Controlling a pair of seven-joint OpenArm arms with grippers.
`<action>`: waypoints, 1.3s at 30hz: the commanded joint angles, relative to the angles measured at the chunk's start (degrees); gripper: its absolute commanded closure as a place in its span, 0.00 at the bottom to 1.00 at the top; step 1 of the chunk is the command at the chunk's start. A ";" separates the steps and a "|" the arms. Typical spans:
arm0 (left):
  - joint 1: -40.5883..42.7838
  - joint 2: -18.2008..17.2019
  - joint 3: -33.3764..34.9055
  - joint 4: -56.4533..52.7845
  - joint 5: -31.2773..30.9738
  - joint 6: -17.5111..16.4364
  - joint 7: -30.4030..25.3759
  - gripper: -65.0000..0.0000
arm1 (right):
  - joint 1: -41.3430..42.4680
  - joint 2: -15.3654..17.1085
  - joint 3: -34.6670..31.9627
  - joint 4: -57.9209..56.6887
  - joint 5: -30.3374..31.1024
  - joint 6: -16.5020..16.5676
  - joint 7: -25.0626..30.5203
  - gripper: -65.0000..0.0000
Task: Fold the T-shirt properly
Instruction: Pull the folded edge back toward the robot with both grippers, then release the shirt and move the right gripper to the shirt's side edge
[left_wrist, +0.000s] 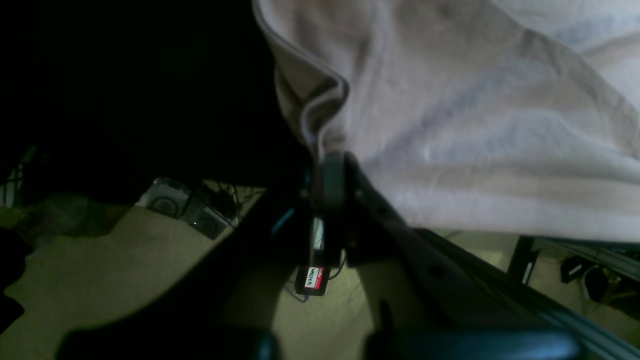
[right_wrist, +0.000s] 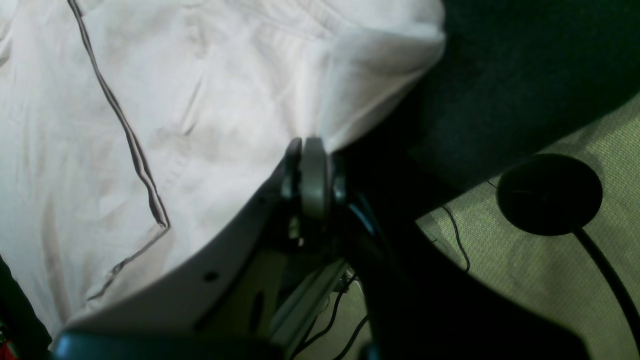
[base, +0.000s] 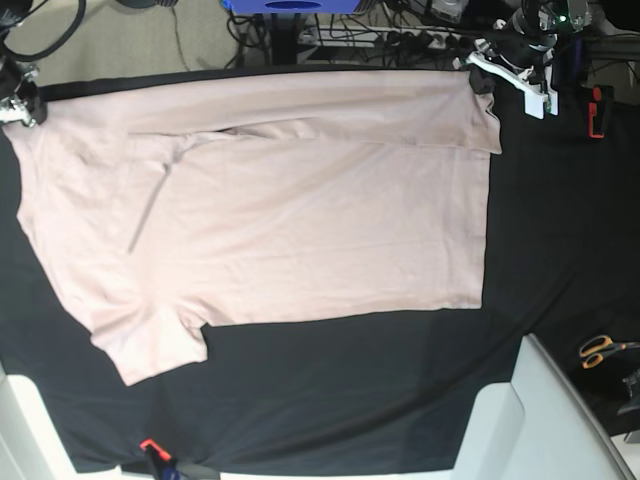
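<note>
We see both claws clenched on T-shirt (base: 300, 210) edges: left gripper (left_wrist: 327, 165) under a hem fold, right gripper (right_wrist: 307, 150) under a corner.

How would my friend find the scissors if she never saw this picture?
Start at the big pink T-shirt spread across the black tablecloth. Go past the shirt's bottom hem to the base view's right edge, beyond the white block at the corner. The scissors lie there, small, with orange handles, the only orange loops among the dark things nearby.

left gripper (left_wrist: 327, 165) clamped, right gripper (right_wrist: 310, 150) clamped
</note>
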 joint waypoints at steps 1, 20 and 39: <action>0.49 -0.47 -0.41 0.69 -0.27 -0.06 -0.61 1.00 | -0.34 0.79 0.39 0.75 0.47 0.09 0.91 1.00; 0.32 0.67 -6.83 0.60 -0.01 0.12 -3.69 1.00 | -1.13 -0.79 5.41 1.01 0.47 -0.35 0.47 0.31; 0.14 0.67 -9.29 -2.22 -0.27 0.12 -3.78 0.40 | -1.92 -0.97 5.49 1.10 0.56 -0.35 0.91 0.29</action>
